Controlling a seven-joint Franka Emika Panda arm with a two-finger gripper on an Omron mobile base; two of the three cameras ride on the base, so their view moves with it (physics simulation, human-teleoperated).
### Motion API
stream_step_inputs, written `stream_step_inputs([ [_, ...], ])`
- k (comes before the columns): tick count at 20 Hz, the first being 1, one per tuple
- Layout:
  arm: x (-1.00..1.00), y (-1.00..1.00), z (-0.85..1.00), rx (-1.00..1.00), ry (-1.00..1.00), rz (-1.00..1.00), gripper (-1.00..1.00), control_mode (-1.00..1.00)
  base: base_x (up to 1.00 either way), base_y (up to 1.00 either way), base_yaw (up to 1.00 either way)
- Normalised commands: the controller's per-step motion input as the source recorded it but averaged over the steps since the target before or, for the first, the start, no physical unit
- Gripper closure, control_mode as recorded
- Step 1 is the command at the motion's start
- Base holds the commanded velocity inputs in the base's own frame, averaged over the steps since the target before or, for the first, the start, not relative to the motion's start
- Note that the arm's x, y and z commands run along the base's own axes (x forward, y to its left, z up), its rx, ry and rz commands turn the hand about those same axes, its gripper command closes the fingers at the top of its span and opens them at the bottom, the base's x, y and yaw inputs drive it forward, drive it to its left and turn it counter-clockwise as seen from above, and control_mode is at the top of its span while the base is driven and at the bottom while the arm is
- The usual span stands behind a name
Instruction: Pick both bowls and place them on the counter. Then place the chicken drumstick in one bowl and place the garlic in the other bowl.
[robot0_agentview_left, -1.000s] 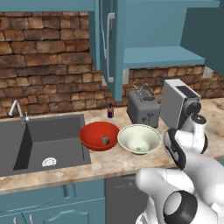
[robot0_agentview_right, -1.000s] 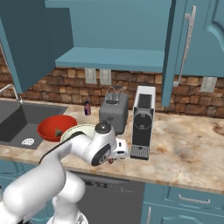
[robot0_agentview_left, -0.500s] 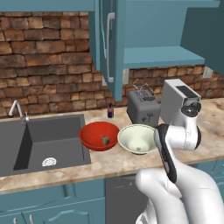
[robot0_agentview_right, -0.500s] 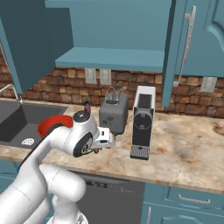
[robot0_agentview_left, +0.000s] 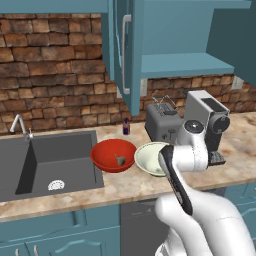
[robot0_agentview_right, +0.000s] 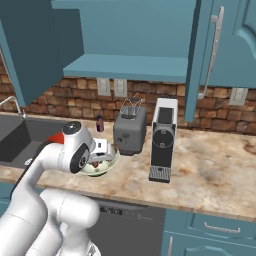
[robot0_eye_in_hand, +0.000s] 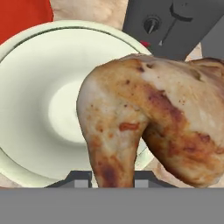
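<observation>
Golden-brown chicken drumstick (robot0_eye_in_hand: 148, 127) is clamped by its narrow end between the jaws (robot0_eye_in_hand: 111, 178), its bulk rising just ahead of them. Beyond and below it sits the pale cream-green bowl (robot0_eye_in_hand: 43, 109) on the table (robot0_agentview_left: 125, 187), with nothing in it. Off to one side of that bowl, touching or nearly so, the red bowl (robot0_agentview_left: 114, 155) holds the garlic (robot0_agentview_left: 120, 160). Behind stands a grey toaster (robot0_agentview_left: 162, 122).

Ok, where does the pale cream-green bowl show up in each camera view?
Left base view: pale bowl at centre, right of the red bowl, partly behind the arm.
Right base view: left of centre, before the toaster.
Hand view: upper left, under the held drumstick.
Shared landmark: the toaster.
</observation>
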Motion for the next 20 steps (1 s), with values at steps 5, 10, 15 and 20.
stream_step_inputs([
  [5,0.34,0.36,-0.1,0.0,0.02,0.01,1.0,-1.0,0.0,0.0,0.0],
  [10,0.08,0.03,-0.32,0.0,0.08,0.01,1.0,-1.0,0.0,0.0,0.0],
  [15,0.14,0.07,-0.28,0.0,0.07,0.0,1.0,-1.0,0.0,0.0,0.0],
  [20,0.12,0.11,-0.2,0.01,0.07,0.0,1.0,-1.0,0.0,0.0,0.0],
])
